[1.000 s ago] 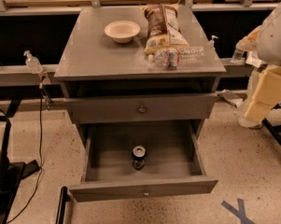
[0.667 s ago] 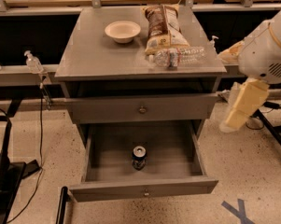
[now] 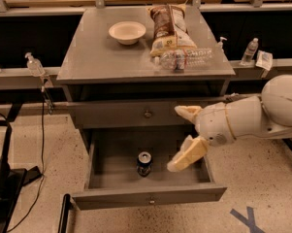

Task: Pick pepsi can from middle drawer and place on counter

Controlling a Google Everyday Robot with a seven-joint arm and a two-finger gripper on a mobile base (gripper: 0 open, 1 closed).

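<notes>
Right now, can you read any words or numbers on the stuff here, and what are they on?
No text can be read.
pepsi can in the middle drawer: marks too blurred.
chip bag on the counter: print too blurred.
water bottle: label too blurred.
blue tape cross: no words.
gripper, jaws open, right of the can: no label.

The arm (image 3: 242, 118) enters from the right edge of the frame, at mid-height, as a smooth, glossy white shell. Nearest the edge sits a large ball-shaped joint (image 3: 283, 98), rounded like a dome. From it a thick white tube runs leftward, crossed by a thin yellowish ring (image 3: 227, 122), and ends in a bulbous wrist housing with a small round dimple. The gripper (image 3: 174, 139) sits right of the frame's centre. Its two fingers (image 3: 190, 153) are cream-yellow, blocky wedges, duller than the shell, spread wide apart.
</notes>
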